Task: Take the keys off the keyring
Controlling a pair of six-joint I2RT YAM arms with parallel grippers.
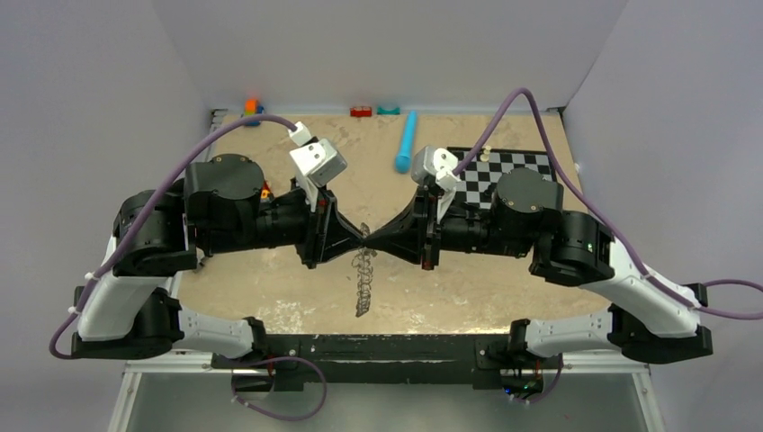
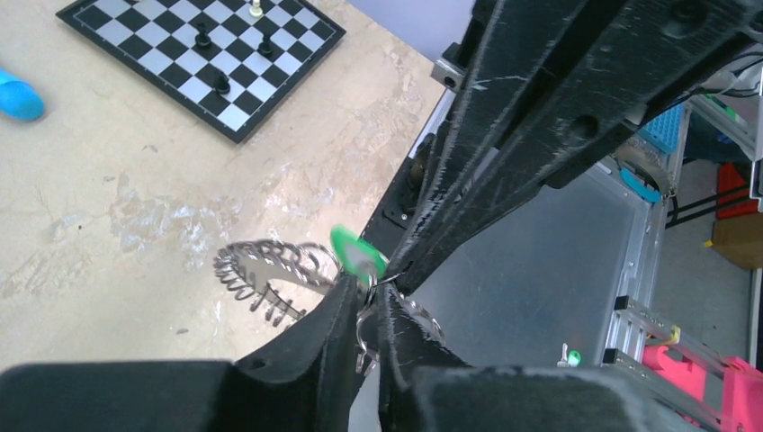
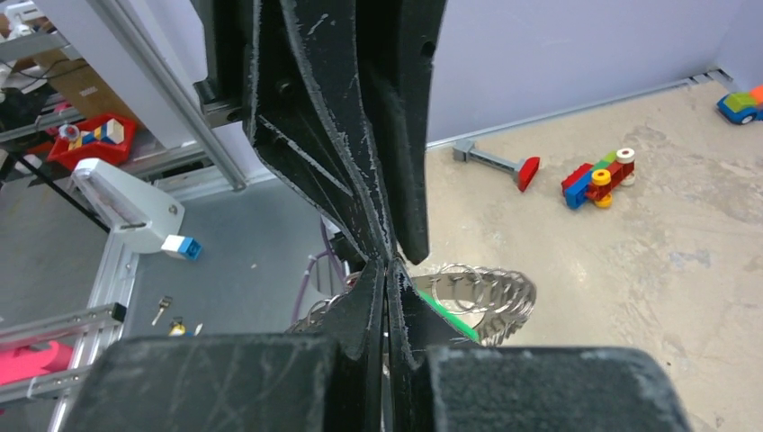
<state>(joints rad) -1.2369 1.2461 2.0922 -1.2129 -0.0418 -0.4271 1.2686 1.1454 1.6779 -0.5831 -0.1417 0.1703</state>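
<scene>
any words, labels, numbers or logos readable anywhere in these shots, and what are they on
No text can be read in any view.
green key head: blank as far as it shows.
keys: any stamping is too small and blurred to read.
chessboard: no letters or numbers show along its border.
toy blocks: no print visible.

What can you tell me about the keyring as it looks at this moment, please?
The keyring is a thin grey metal hoop, crowded with small silver wire rings plus one green-headed key. It hangs edge-on, apparently off the sandy table, with its top pinched where the left hand and right hand meet tip to tip. Whether each hand grips wire or a key is unclear.
</scene>
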